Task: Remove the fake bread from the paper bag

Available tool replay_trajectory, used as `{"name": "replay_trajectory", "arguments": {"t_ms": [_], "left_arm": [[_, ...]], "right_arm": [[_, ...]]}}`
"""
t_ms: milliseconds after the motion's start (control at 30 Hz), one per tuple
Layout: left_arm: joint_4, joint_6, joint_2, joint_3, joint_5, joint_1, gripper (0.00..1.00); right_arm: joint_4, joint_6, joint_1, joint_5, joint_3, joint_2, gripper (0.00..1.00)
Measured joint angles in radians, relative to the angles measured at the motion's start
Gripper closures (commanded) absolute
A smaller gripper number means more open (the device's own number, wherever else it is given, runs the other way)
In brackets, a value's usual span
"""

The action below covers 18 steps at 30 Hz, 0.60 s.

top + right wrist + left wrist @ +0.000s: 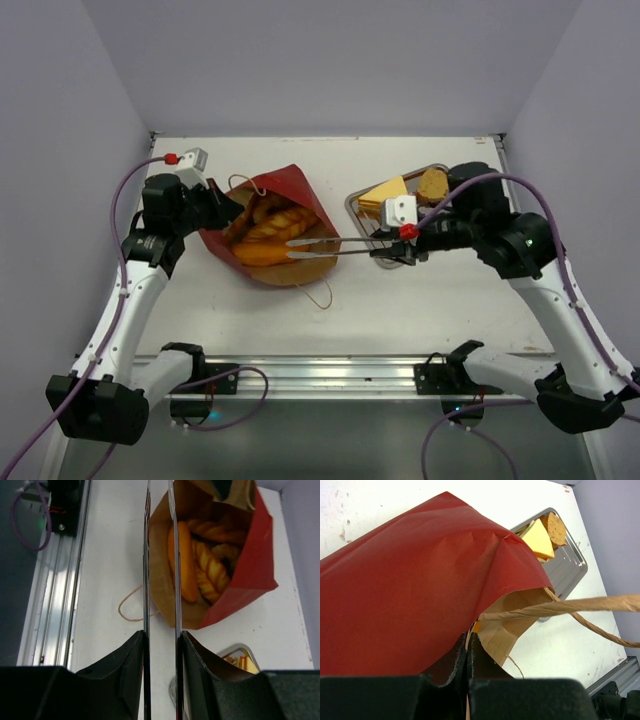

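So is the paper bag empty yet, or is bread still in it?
Not empty. The paper bag lies open on its side with a braided loaf and an orange roll inside.

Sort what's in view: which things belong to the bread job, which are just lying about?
Job: paper bag, braided loaf and oval roll inside it, metal tongs, steel tray holding triangular sandwich and round slice, left gripper, right gripper.
Lying about: aluminium rail, cables.

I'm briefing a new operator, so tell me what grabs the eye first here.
The red paper bag lies on its side left of centre, mouth open, golden rolls and a braided loaf inside. The right gripper holds metal tongs pointing into that mouth, while the left gripper pinches the bag's edge.
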Motion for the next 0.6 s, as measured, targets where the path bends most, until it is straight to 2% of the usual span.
{"name": "replay_trajectory", "arguments": {"t_ms": [100,233,433,600], "left_arm": [[0.004,-0.007,0.008,0.007,0.002,0.0,1.0],[0.009,-0.018,0.014,0.01,0.005,0.0,1.0],[0.013,-0.039,0.023,0.013,0.008,0.0,1.0],[0.013,-0.047,0.025,0.013,0.01,0.0,1.0]], "right_arm": [[-0.017,-0.004,0.143,0.09,-0.008,0.043,0.63],[0.011,0.013,0.303,0.294,-0.047,0.157,0.64],[0.137,0.064,0.41,0.628,-0.104,0.329,0.64],[0.218,0.084,0.439,0.806,-0.129,0.408,0.6]]}}
